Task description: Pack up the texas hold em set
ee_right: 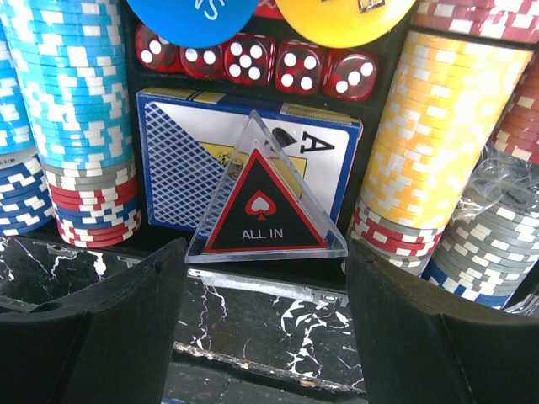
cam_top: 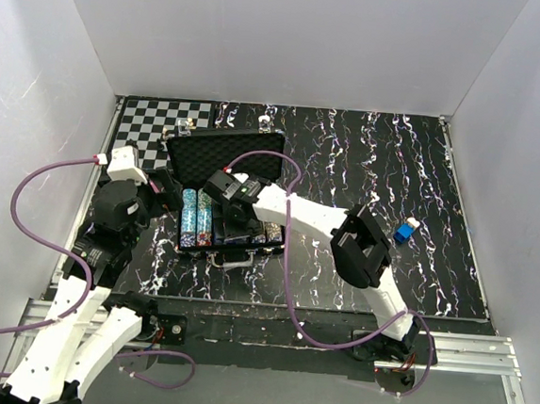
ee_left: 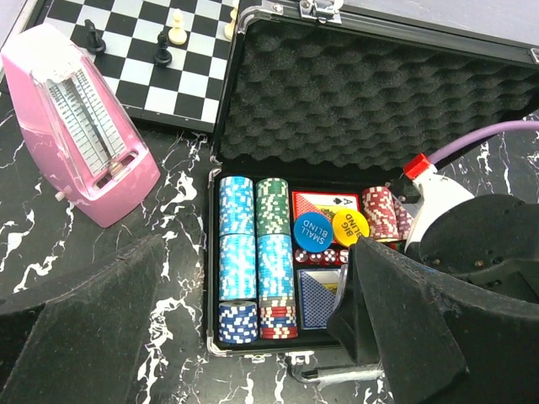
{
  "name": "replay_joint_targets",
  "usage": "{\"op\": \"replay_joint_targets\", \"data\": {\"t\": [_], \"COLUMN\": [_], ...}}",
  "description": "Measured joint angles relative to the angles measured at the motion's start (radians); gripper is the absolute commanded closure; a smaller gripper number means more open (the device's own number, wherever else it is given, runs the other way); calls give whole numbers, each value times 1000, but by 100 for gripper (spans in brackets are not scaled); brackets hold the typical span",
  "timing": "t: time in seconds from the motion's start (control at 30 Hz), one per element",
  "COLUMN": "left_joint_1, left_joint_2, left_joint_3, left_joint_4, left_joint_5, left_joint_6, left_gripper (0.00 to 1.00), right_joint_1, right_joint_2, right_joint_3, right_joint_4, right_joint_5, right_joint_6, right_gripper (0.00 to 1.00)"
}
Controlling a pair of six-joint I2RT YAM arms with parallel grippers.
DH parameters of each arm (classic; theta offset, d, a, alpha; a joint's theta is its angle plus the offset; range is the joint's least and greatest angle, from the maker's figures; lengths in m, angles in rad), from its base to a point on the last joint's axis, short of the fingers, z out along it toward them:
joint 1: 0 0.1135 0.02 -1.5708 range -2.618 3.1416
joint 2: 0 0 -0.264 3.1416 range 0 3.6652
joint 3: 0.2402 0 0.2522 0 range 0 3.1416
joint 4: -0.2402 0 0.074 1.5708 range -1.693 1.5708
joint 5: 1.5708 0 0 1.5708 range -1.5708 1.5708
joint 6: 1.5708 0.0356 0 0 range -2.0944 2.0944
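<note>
- A pink metronome stands on the bench at far left, with the chessboard just behind it.
- The left end effector hovers at the case's near-left corner, spread wide and holding nothing.
- The briefcase lies open left of centre on the bench, its foam-lined lid raised on the far side.
- Inside, chip rows in light blue, green and dark blue fill the left lanes.
- In the middle, a red deck lies at the back, with the Small Blind button and Big Blind button side by side over red dice, and a blue deck nearer.
- A clear "ALL IN" triangle is held between the right end effector's fingertips, over the blue deck.
- The right end effector is set wide, its fingertips pressing on the triangle's lower corners.
- A small blue cube sits well to the right, beside the right arm.
</note>
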Motion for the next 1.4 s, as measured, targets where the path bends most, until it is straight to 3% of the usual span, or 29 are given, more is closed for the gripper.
{"op": "replay_joint_targets", "data": {"t": [1.03, 1.4], "left_joint_1": [0, 0], "left_joint_2": [-6, -6], "left_joint_3": [-5, -5], "left_joint_4": [0, 0], "left_joint_5": [-3, -3], "left_joint_6": [16, 17], "left_gripper": [2, 2], "right_joint_1": [44, 44], "right_joint_2": [71, 71], "right_joint_3": [110, 110], "right_joint_4": [-60, -61], "right_joint_5": [27, 40], "right_joint_6": [10, 16], "right_gripper": [34, 23]}}
